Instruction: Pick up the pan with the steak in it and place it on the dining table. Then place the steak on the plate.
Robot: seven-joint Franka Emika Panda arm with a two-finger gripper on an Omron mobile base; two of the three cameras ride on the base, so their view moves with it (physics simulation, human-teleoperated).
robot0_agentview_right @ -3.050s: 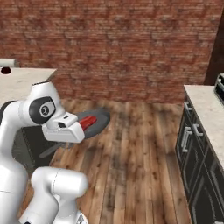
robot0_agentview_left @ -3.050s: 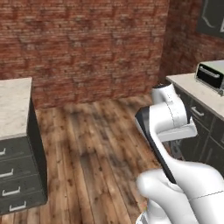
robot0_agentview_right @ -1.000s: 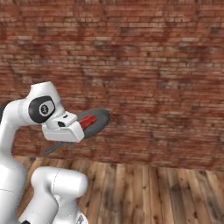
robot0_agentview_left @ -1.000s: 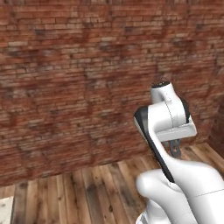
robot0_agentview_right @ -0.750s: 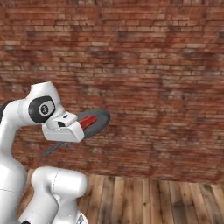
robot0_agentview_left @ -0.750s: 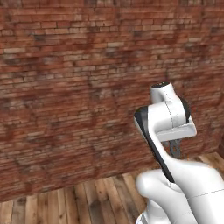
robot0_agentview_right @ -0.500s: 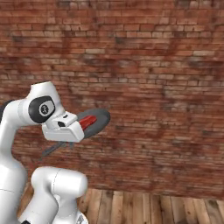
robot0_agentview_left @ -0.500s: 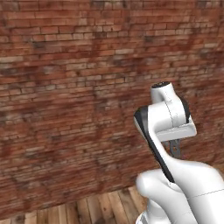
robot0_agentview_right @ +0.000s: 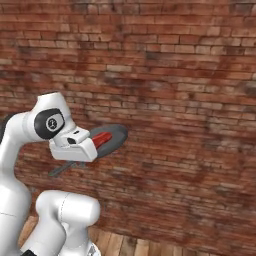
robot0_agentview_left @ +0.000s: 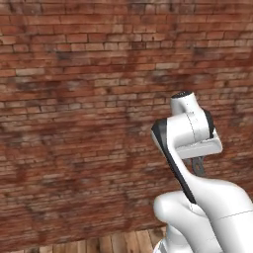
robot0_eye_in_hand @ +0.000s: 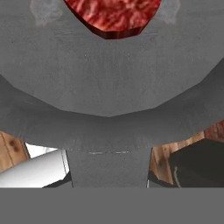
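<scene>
The pan hung in the air, carried at about the height of the arm's upper joints, with the steak lying in it as a red strip seen nearly edge-on. The pincer was clamped on the pan's handle; its tips were hidden under the white hand, but the pan stayed level out in front with nothing else holding it, so I took that for a firm grip. From the hand's own camera the handle ran straight away from the pincer into the grey bowl, and the steak sat around the middle of the bowl, on the same line. So the pan's long axis pointed directly forward from the hand, with the meat well beyond the grip.

The brick wall faced the robot. A strip of wooden floor showed at its foot. Neither the desk nor the plate was anywhere in front, so I judged the pan was only in transit, the setting-down not yet begun, and that the base would have to face the desk first.
</scene>
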